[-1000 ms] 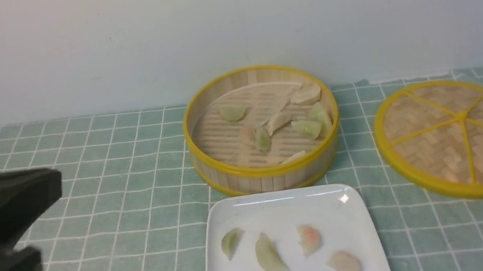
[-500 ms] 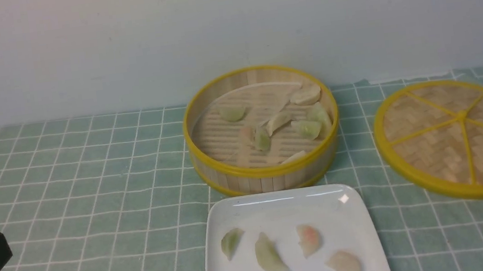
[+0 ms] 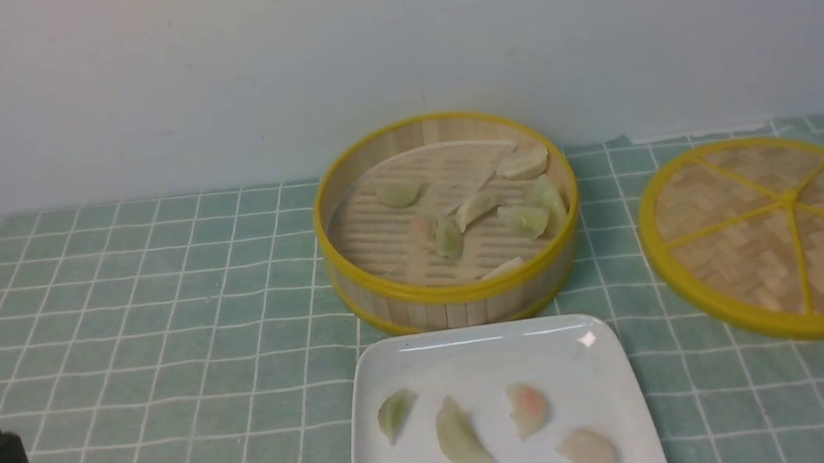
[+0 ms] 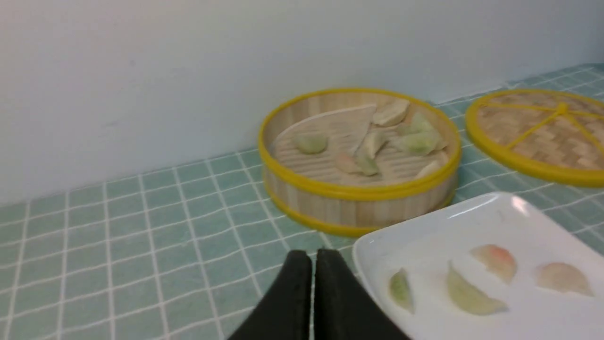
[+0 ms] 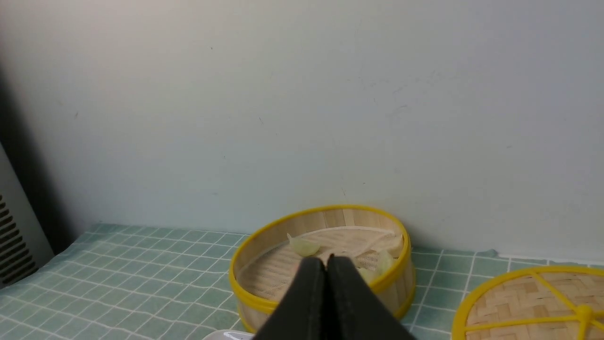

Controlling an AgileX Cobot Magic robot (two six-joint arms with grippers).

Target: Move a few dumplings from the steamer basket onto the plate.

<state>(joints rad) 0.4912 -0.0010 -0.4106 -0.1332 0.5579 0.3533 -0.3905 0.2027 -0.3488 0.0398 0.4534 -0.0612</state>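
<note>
The steamer basket (image 3: 455,293) stands mid-table by the wall with several pale dumplings (image 3: 523,219) on its slatted floor. In front of it lies the white plate (image 3: 475,357), carrying several dumplings (image 3: 459,438) in a loose row. At the front view's lower left corner only the black tip of my left gripper (image 3: 0,459) shows. In the left wrist view that gripper (image 4: 313,257) is shut and empty, high over the cloth just left of the plate (image 4: 472,219). My right gripper (image 5: 326,262) is shut on nothing, held back from the basket (image 5: 245,293); it is out of the front view.
The flat woven lid (image 3: 782,233) with yellow spokes lies right of the basket. A green checked cloth (image 3: 154,310) covers the table. The wall rises right behind the basket.
My left gripper has pulled back and down toward the lower left, leaving only its tip in the front view. The dumplings, basket, plate and lid have not moved.
</note>
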